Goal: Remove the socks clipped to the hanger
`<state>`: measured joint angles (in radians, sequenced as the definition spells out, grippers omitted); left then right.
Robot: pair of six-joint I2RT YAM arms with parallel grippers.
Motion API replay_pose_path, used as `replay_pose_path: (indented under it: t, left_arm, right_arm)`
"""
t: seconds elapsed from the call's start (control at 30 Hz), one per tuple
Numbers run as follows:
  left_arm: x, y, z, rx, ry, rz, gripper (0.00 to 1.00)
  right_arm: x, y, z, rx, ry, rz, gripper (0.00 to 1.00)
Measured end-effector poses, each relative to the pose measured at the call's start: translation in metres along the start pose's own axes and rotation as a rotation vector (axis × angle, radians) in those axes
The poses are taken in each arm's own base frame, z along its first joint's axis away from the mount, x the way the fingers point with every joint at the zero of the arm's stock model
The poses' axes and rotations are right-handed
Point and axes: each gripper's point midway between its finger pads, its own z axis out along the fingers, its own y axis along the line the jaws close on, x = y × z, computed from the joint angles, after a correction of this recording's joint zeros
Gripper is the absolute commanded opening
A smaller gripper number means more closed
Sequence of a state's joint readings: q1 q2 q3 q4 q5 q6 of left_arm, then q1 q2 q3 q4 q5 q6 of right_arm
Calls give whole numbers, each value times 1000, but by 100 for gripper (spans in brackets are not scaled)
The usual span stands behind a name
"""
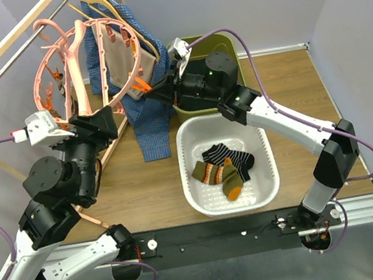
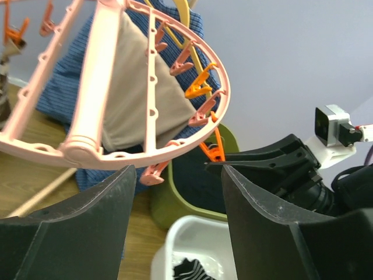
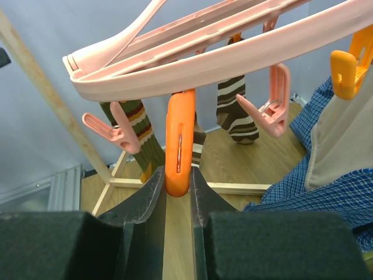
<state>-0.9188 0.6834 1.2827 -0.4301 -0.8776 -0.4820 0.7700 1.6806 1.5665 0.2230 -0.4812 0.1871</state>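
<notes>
The salmon-pink ring hanger hangs at the back left and also shows in both wrist views. My right gripper is shut on an orange clip hanging from the ring's rim. Three striped socks hang clipped beyond it: an olive-brown one, a brown-white one and one partly hidden behind the clip. Several socks lie in the white basin. My left gripper is open and empty just below the ring.
A blue patterned garment and a beige one hang behind the ring on thin hangers. An olive-green bin stands behind the basin. A wooden rack rail runs along the left. The right arm's wrist is close to my left fingers.
</notes>
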Motion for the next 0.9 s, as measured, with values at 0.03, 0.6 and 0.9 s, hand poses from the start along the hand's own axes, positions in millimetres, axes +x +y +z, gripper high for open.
replay_pose_path:
  t: [0.03,0.6,0.9]
  left_arm:
    - [3,-2,2,2,6,-12,68]
    - [50,-47,46,37,83,-53,73]
    - [59,-43,63,22,103,-34,73]
  right_arm:
    - [0,1,-1,0,0,2,1]
    - [-4,9,-9,-15,-2,25,12]
    - [2,11,-13,-10,16,53,69]
